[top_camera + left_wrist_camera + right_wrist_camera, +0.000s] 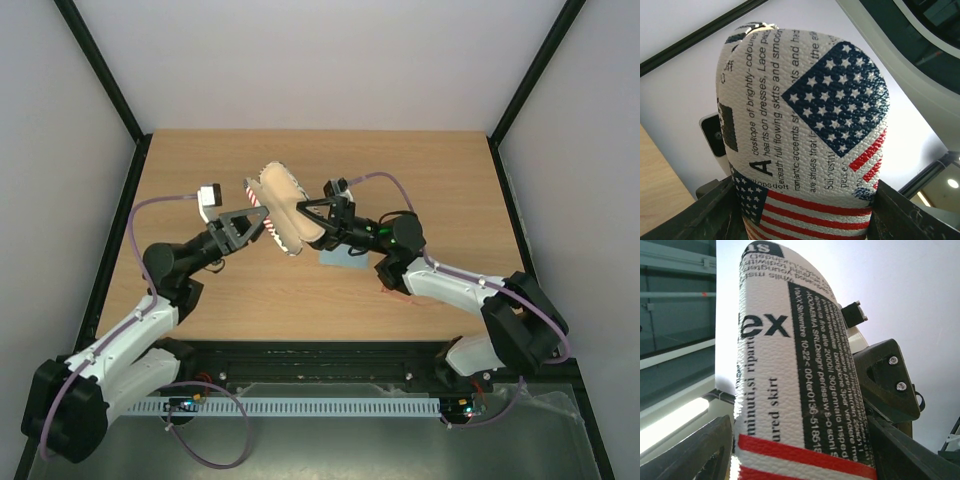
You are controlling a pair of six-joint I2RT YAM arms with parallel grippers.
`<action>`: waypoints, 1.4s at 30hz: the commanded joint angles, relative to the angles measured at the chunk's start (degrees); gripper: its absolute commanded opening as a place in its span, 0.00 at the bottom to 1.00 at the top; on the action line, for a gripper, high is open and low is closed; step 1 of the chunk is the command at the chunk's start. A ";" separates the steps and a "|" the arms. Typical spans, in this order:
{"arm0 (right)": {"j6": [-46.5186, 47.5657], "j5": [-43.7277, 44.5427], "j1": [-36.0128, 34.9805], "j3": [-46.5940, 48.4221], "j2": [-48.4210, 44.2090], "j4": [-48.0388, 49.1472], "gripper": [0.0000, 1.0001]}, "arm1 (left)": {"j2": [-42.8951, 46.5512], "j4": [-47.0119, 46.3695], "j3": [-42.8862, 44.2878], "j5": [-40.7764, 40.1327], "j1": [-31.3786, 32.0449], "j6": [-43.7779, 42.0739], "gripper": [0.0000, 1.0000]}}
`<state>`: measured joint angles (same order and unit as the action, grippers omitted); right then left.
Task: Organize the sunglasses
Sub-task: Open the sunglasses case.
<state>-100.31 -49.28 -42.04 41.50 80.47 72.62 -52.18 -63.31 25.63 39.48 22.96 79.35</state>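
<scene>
The flag-patterned glasses case (283, 208) was held in the air above the middle of the wooden table (200, 170), and its tan inside faced up. The left gripper (262, 226) was closed on it from the left and the right gripper (303, 212) from the right. In both wrist views the fingers pressed on the case's sides. A light blue cloth (343, 259) lay on the table under the right gripper. The sunglasses (391, 291) lay near the cloth, mostly hidden by the right arm.
</scene>
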 commanded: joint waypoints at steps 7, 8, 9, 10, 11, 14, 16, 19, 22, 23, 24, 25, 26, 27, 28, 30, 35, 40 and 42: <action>11.58 1.64 0.42 1.06 -4.14 -12.22 0.74 | -0.52 -1.61 -1.28 -3.20 -0.50 -1.39 0.55; 15.86 2.37 0.39 2.23 -5.06 -19.06 0.74 | -0.53 -0.91 -1.36 -3.41 -0.66 -1.62 0.55; 28.62 5.58 0.60 4.95 -7.41 -34.04 0.73 | -0.20 0.22 -1.62 -3.71 -1.40 -1.57 0.57; 33.44 7.52 0.61 6.28 -8.15 -40.65 0.73 | -0.08 0.52 -1.82 -3.71 -1.77 -1.55 0.57; 37.54 9.08 0.63 7.45 -8.75 -47.43 0.73 | 0.15 0.96 -1.85 -3.71 -2.12 -1.49 0.57; 43.36 10.40 0.91 9.14 -9.21 -52.53 0.70 | 0.43 2.59 -1.81 -3.68 -2.74 -1.84 0.57; 45.30 10.55 0.93 10.15 -8.91 -54.46 0.67 | 0.39 2.75 -1.94 -3.30 -3.02 -1.83 0.57; 47.38 10.75 0.91 10.59 -8.81 -55.90 0.62 | 0.35 2.94 -2.34 -3.35 -3.11 -1.93 0.58; 49.69 9.97 0.92 11.39 -9.07 -56.96 0.56 | 0.13 3.16 -2.55 -3.23 -3.27 -2.01 0.59; 50.31 9.51 0.92 11.63 -9.22 -57.04 0.55 | -0.04 3.19 -2.59 -3.15 -3.31 -2.05 0.59; 50.84 8.91 0.99 11.94 -9.27 -57.25 0.53 | -0.19 3.17 -2.60 -3.04 -3.35 -2.09 0.59; 51.23 8.42 0.92 12.22 -9.23 -57.39 0.50 | -0.38 3.19 -2.67 -2.85 -3.36 -2.15 0.59; 51.49 7.89 0.91 12.46 -9.13 -57.39 0.47 | -0.60 3.19 -2.70 -2.73 -3.36 -2.10 0.60; 51.61 7.76 0.93 12.65 -9.06 -57.54 0.44 | -0.75 3.19 -2.78 -2.60 -3.36 -2.10 0.60; 51.67 7.67 0.92 12.91 -8.95 -57.72 0.42 | -0.91 3.19 -2.92 -2.45 -3.32 -2.14 0.60; 52.51 8.31 0.96 13.38 -8.88 -58.91 0.37 | -1.00 3.24 -3.23 -2.32 -3.43 -2.29 0.61; 56.81 12.68 0.91 15.73 -9.05 -64.02 0.27 | 0.23 8.56 -3.57 -3.25 -3.57 -4.79 0.73; 61.40 16.77 0.91 18.36 -8.00 -68.98 0.16 | 1.74 16.46 -3.45 -5.18 -4.03 -8.30 0.79; 62.63 17.06 0.93 18.67 -7.23 -69.68 0.12 | 1.45 17.53 -3.39 -5.31 -4.41 -8.80 0.79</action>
<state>-42.26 -35.03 -41.25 57.43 72.31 5.63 -51.37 -50.11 22.41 35.24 19.38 73.82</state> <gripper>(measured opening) 0.154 0.789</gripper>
